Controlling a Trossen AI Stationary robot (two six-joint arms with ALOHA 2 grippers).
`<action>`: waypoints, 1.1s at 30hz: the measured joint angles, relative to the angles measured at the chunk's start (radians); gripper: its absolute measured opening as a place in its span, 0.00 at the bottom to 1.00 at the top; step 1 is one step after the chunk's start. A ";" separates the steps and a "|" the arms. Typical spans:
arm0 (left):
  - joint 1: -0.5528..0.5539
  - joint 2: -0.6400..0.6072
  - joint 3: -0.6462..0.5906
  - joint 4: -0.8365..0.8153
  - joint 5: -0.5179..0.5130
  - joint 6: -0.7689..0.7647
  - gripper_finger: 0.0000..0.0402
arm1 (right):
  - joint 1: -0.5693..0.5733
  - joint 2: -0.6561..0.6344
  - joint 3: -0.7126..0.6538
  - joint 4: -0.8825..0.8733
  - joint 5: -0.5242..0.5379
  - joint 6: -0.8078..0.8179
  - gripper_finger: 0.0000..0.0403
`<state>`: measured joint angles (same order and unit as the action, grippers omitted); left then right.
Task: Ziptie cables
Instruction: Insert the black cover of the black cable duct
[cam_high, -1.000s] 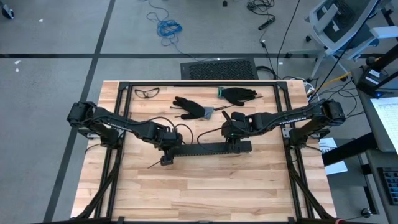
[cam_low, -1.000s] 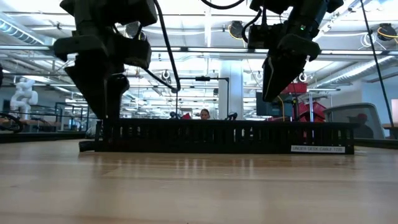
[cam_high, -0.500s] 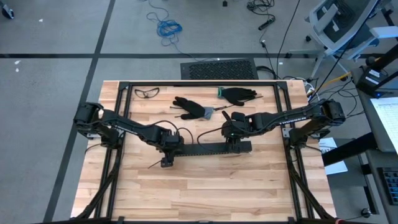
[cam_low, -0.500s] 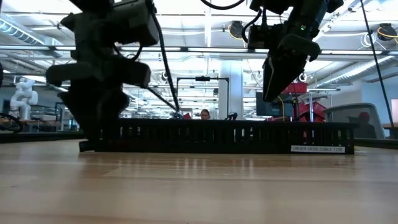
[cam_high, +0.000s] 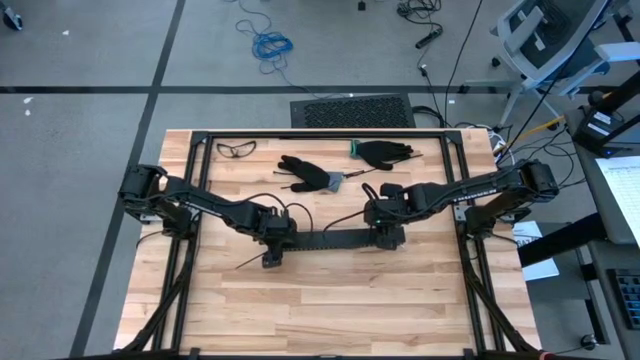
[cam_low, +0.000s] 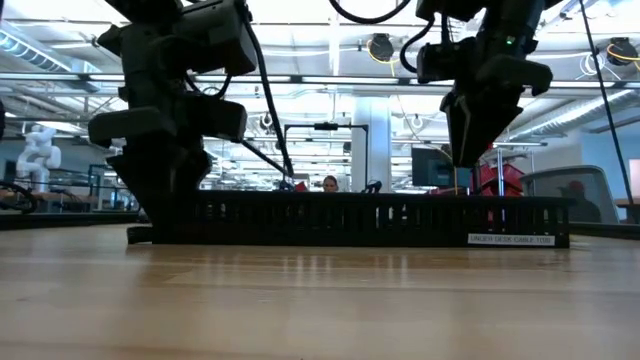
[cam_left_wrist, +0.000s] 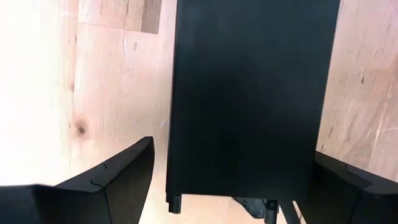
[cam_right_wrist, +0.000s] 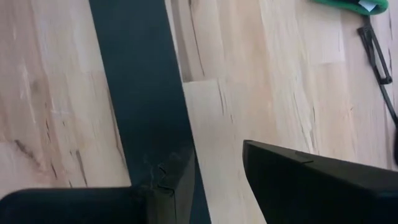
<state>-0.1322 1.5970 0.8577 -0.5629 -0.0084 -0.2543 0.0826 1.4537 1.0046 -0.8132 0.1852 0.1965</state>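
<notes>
- Wooden table (cam_high: 330, 310) carries a long black slotted strip (cam_high: 330, 240) lying across its middle; two dark gloves (cam_high: 310, 173) and clear glasses (cam_high: 236, 149) lie well apart from it, near the far edge.
- Left gripper (cam_high: 271, 247) is at the strip's left end. Only its wrist view shows the fingers (cam_left_wrist: 118, 177) spread wide, one on each side of the strip's end, with bare wood between strip and finger on one side. It grips nothing.
- Right gripper (cam_high: 385, 234) is over the strip near its right end. The low view shows it pointing down, its tip just above the strip's top edge.
- Its wrist view adds that the fingers (cam_right_wrist: 311, 171) are partly apart, one over the strip, the other over bare wood, with nothing between them.
- Cables can be made out in the high view; whether any lie inside the strip I cannot tell.
- Low view alone shows a white label (cam_low: 510, 239) on the strip's right end and a person (cam_low: 328, 183) far off in the room.
</notes>
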 joint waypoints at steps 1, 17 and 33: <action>0.000 0.000 0.000 0.002 -0.001 0.000 0.83 | 0.000 -0.001 0.000 0.003 0.000 0.003 0.32; -0.001 0.000 -0.023 -0.018 0.030 0.005 0.74 | 0.000 -0.001 0.000 0.010 0.002 0.023 0.32; -0.001 -0.002 -0.037 0.027 0.027 0.034 0.74 | -0.003 -0.052 0.000 0.008 0.003 0.027 0.32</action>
<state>-0.1329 1.5955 0.8204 -0.5362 0.0181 -0.2207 0.0799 1.4014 1.0046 -0.8050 0.1883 0.2237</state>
